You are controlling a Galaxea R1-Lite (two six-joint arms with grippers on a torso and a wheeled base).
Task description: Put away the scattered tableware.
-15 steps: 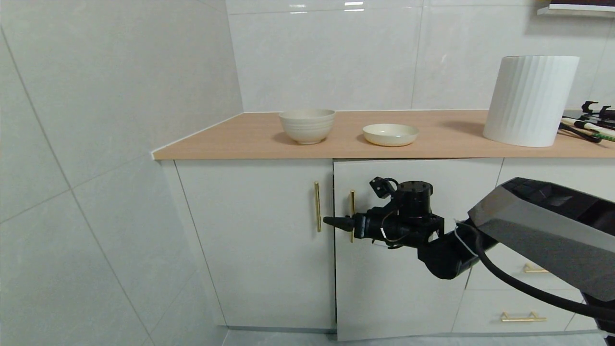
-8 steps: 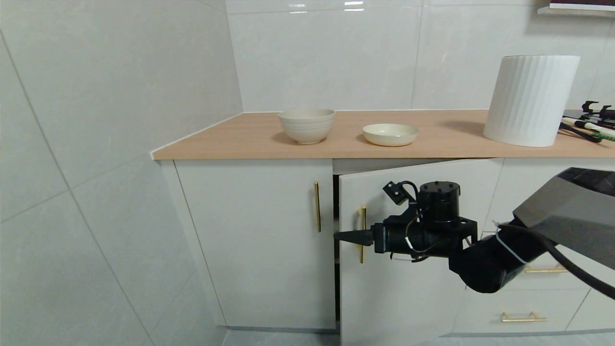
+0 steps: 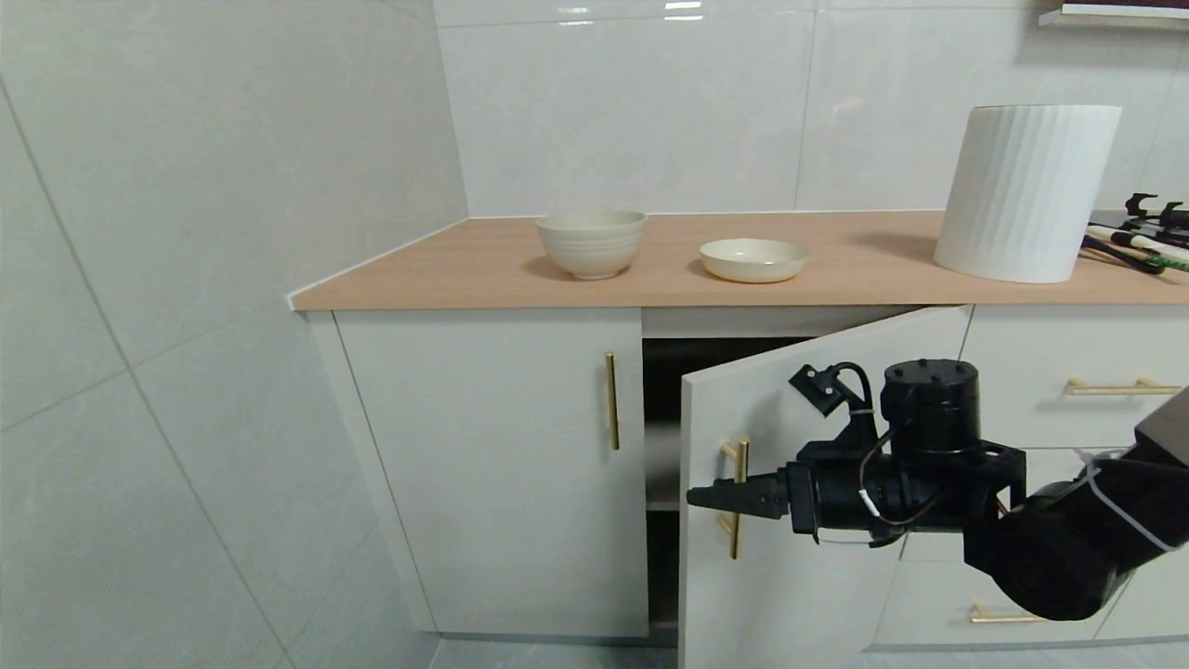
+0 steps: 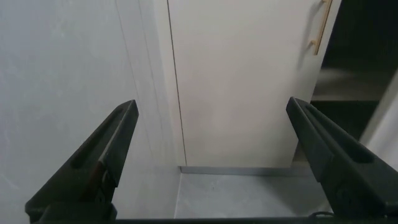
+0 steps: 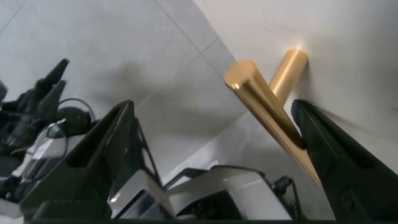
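A beige ribbed bowl point(image 3: 592, 243) and a small cream plate point(image 3: 753, 259) stand on the wooden counter point(image 3: 464, 279), the plate to the bowl's right. Below them the right cabinet door point(image 3: 790, 595) hangs partly open. My right gripper point(image 3: 706, 495) is at its gold handle point(image 3: 738, 497). In the right wrist view the right gripper point(image 5: 212, 109) is open, the gold handle point(image 5: 264, 99) lies between its fingers, and one finger point(image 5: 329, 162) sits behind the bar against the door. My left gripper point(image 4: 211, 107) is open and empty, low before the left cabinet door point(image 4: 236, 81).
A tall white ribbed container point(image 3: 1026, 192) and some pens point(image 3: 1133, 249) occupy the counter's right end. The left door point(image 3: 492, 465) is closed, its handle point(image 3: 610, 400) near the opening. Inside the dark cabinet is a shelf point(image 3: 661, 483). Drawers point(image 3: 1068, 390) lie to the right, a tiled wall point(image 3: 186, 325) to the left.
The right door has swung steadily further open, with my right gripper at its handle moving right and toward me. The dark cabinet interior and shelf now show.
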